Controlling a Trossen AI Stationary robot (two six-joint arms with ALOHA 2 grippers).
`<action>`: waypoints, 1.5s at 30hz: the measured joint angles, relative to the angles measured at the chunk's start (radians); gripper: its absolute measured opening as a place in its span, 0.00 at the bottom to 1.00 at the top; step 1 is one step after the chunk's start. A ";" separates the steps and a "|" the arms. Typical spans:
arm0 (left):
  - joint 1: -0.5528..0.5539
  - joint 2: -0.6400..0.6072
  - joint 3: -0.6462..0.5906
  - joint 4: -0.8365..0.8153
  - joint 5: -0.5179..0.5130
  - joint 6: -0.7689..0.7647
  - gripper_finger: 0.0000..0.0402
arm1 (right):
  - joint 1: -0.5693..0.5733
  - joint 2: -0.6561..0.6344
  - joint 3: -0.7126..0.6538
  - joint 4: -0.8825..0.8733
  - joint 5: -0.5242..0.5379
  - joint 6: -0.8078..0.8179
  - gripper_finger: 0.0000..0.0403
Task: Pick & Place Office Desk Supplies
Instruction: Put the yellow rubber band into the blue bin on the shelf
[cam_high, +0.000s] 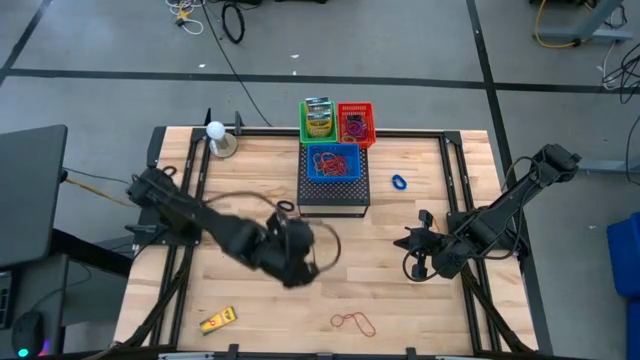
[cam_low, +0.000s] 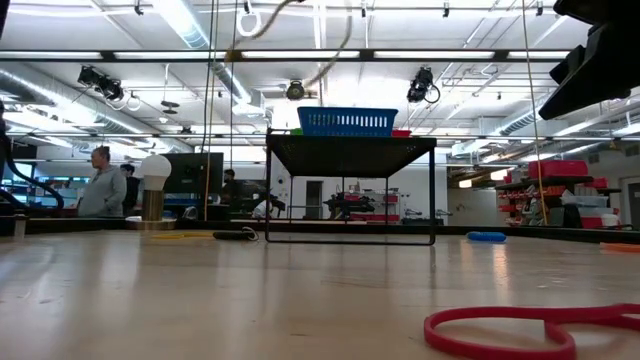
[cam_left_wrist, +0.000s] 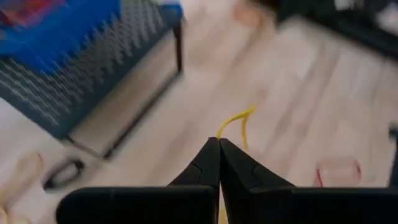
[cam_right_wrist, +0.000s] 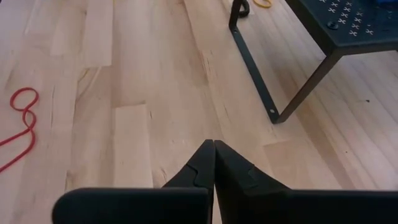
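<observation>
Fingers of the left gripper pinch a yellow rubber band (thin loop), stretched long, pointing away from the tips. Right gripper is clenched, holding nothing.

Blue ring beside black mesh stand, perhaps red rubber band near front edge

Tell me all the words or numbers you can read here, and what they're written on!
None can be read.
Green-and-yellow boxes in the green basket: printing too small to read.
Yellow item on the table: dark marks, too small to read.
Shelves across the room: too blurred to read.
</observation>
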 joint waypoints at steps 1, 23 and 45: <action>0.016 -0.016 0.000 0.011 -0.019 0.013 0.01 | 0.000 0.000 0.000 0.000 0.000 0.000 0.02; 0.567 -0.081 0.000 0.498 0.063 0.569 0.01 | -0.019 0.000 0.000 0.008 0.059 0.045 0.02; 0.622 0.018 0.000 0.276 0.234 0.588 0.11 | -0.097 0.000 0.000 0.015 0.060 -0.053 0.02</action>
